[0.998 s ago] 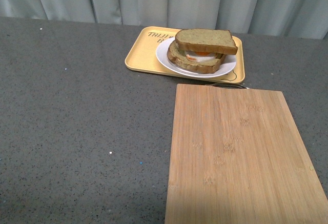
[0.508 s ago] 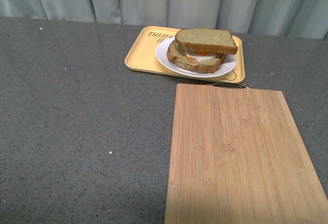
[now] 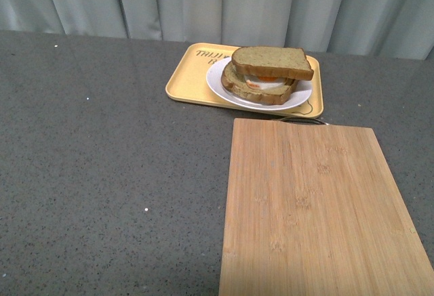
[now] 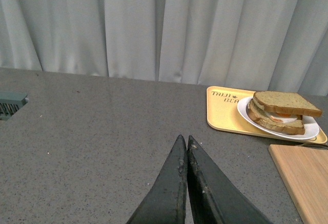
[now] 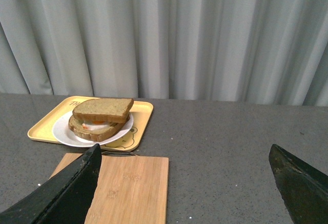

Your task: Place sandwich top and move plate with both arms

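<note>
**Inspector A:** Start nearest the robot. What lies on the counter (image 3: 102, 174)?

**Inspector B:** In the front view, a bamboo cutting board (image 3: 315, 208) fills the 5 o'clock area of the grey speckled surface. Neither arm shows in that view.

**Inspector A:** The grippers?

**Inspector B:** The left gripper (image 4: 185, 141), seen from its own wrist camera, has its jaws pressed together with nothing between them, poised above bare counter. The right gripper (image 5: 187, 155) has its jaws spread wide, one finger at each side of its wrist view, also empty. Both are well apart from the food.

**Inspector A:** Beyond the board?

**Inspector B:** A thin dark wire loop (image 3: 303, 119) sits at the board's far edge; I cannot tell whether it belongs to the board. Just past it, at 12 to 1 o'clock in the front view, is the yellow tray (image 3: 186, 79), and the plate (image 3: 217, 82) lies on the tray.

**Inspector A:** And the sandwich top?

**Inspector B:** The sandwich top (image 3: 271, 60) rests on the stack on the plate, offset slightly towards 3 o'clock, over a fried egg (image 3: 266, 81) and the lower bread slice (image 3: 261, 95).

**Inspector A:** Background?

**Inspector B:** A pale grey curtain (image 3: 217, 1) hangs along the counter's far edge.
</note>
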Controlling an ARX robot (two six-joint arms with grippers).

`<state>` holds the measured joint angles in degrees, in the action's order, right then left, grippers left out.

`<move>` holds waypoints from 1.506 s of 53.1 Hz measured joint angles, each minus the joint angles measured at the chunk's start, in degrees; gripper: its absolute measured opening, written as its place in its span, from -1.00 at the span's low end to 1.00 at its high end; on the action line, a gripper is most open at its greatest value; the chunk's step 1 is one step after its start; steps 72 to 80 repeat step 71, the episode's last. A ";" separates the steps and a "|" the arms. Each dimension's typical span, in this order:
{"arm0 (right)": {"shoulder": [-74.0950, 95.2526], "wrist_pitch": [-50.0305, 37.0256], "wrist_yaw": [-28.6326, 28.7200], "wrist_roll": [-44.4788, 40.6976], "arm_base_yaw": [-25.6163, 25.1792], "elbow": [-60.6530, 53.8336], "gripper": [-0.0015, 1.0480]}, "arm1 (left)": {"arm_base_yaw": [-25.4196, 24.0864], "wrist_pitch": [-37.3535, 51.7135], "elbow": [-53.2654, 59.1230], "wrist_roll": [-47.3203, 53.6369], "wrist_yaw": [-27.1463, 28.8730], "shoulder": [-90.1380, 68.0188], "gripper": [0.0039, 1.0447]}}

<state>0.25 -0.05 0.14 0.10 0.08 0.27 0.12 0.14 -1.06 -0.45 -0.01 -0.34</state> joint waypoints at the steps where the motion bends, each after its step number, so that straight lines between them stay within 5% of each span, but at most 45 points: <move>1: 0.00 0.00 -0.02 0.00 0.00 0.00 0.82 | 0.00 0.00 0.00 0.00 0.00 0.00 -0.89; 11: 0.00 0.00 -0.02 0.00 0.00 0.00 0.82 | 0.00 0.00 0.00 0.00 0.00 0.04 -0.31; 21: 0.00 0.00 -0.02 0.00 0.00 0.00 0.82 | 0.00 0.00 0.00 0.00 0.02 0.04 0.52; 29: 0.00 0.00 -0.02 0.00 0.00 0.00 0.82 | 0.00 0.00 0.00 0.04 0.00 0.04 0.92; 80: 0.00 0.00 -0.02 0.00 0.00 0.00 0.82 | 0.00 0.00 0.00 0.04 0.00 0.04 0.88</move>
